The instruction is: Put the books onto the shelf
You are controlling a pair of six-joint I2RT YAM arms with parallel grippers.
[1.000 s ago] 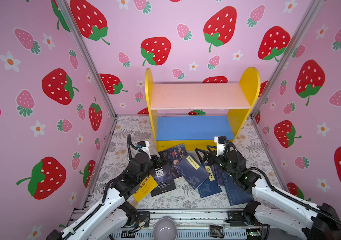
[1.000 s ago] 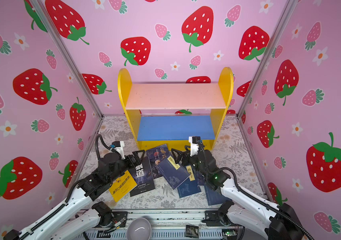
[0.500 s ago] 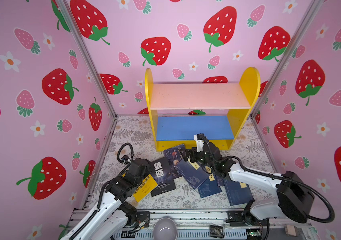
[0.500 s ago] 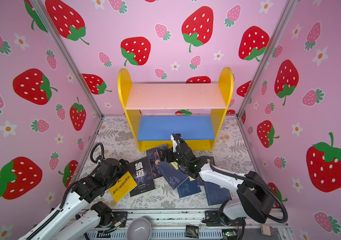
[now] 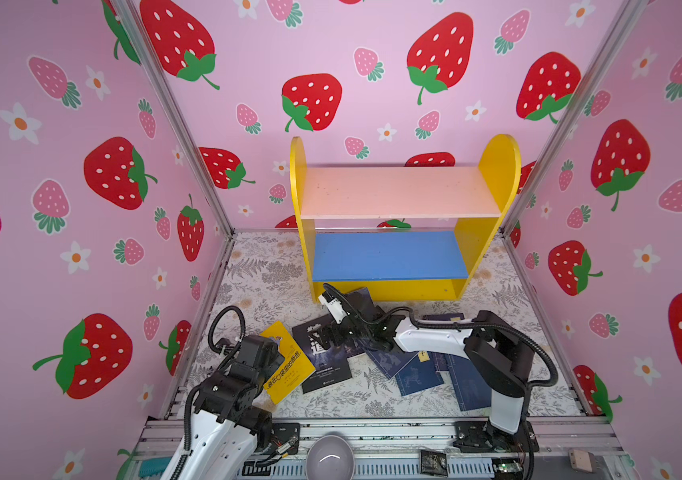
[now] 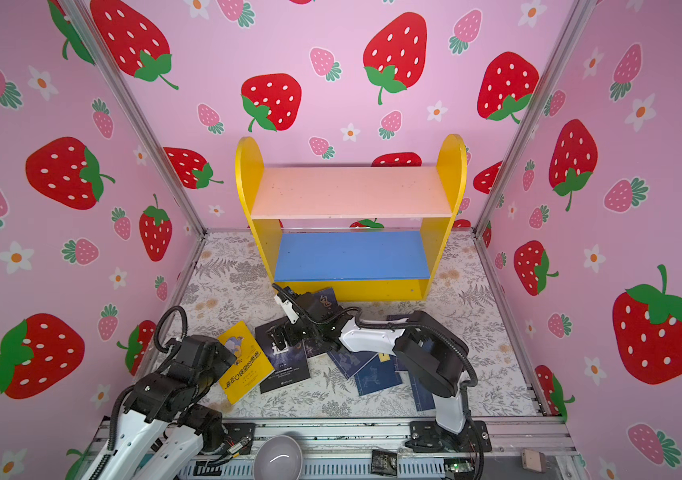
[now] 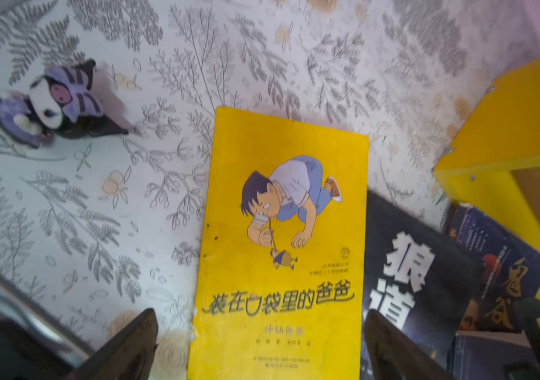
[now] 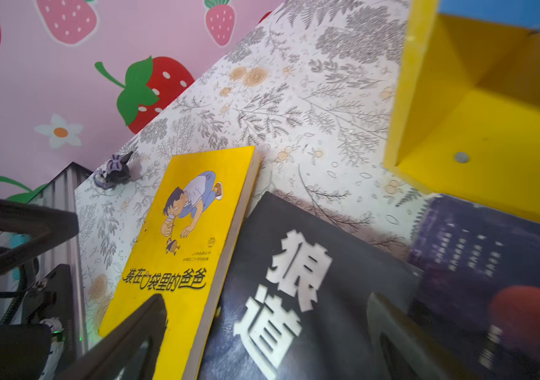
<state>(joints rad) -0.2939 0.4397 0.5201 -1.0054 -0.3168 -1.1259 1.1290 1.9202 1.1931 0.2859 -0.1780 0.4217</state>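
Observation:
The shelf (image 5: 397, 191) stands at the back with both boards bare. Books lie scattered on the floral mat in front of it. A yellow book (image 5: 289, 361) (image 7: 282, 250) partly overlaps a black book with white characters (image 5: 327, 365) (image 8: 311, 296). A dark portrait-cover book (image 6: 327, 299) (image 7: 505, 273) lies by the shelf base, and navy books (image 5: 418, 370) lie to the right. My left gripper (image 7: 260, 325) is open, its fingers straddling the yellow book's near end. My right gripper (image 8: 267, 306) (image 5: 327, 332) reaches across the middle and hangs open over the black book.
A small purple-and-black plush figure (image 7: 55, 102) (image 8: 114, 171) sits on the mat near the left wall. A grey bowl (image 5: 329, 459) and a dark packet (image 5: 432, 461) rest on the front rail. Pink strawberry walls close in three sides.
My right arm has swung left across the pile to above the black book. My left arm has pulled back toward the front left, uncovering the yellow book. Both grippers stayed open.

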